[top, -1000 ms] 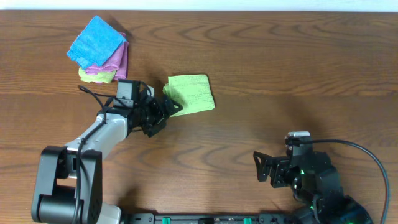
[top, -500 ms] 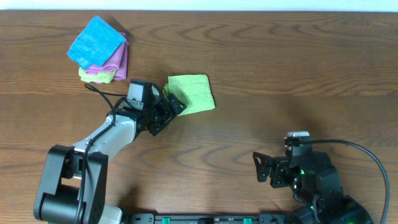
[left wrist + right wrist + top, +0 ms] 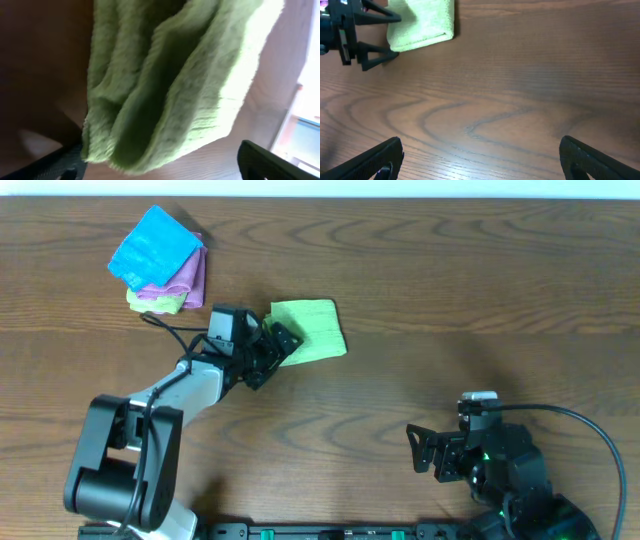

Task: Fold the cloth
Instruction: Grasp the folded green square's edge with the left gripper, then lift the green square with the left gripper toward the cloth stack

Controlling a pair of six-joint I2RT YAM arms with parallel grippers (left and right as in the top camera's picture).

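Note:
The green cloth lies folded on the wooden table, behind the middle. It fills the left wrist view, where its layered folded edges show, and it sits at the top left of the right wrist view. My left gripper is open, with its jaws on either side of the cloth's left edge. It also shows in the right wrist view. My right gripper is open and empty over bare wood at the front right, far from the cloth.
A stack of folded cloths stands at the back left: a blue cloth on top, a pink one under it and a yellow-green one at the bottom. The left arm's cable runs beside the stack.
My left gripper has moved right and a little back, up to the green cloth's left edge. The cloth and the right arm have not moved.

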